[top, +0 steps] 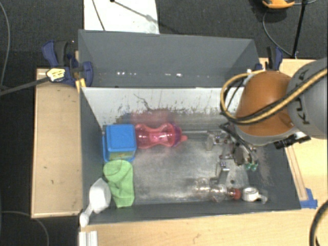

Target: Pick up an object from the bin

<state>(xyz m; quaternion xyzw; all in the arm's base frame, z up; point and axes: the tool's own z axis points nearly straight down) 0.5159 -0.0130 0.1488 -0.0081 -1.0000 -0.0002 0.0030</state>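
Observation:
My gripper (218, 156) hangs over the right half of the bin, below the orange cover, and stands open with nothing between its fingers. Just in front of it, by the bin's front wall, lies a clear plastic thing (211, 190) with a small red part at its right end. A small white ring (250, 195) lies right of that. A pink translucent bottle (156, 136) lies on its side to the gripper's left, near the back wall.
A blue box (120, 139) stands at the left wall, touching the pink bottle's left end. A green cloth (121, 181) and a white object (98, 199) lie in the front left corner. The arm comes in from the right.

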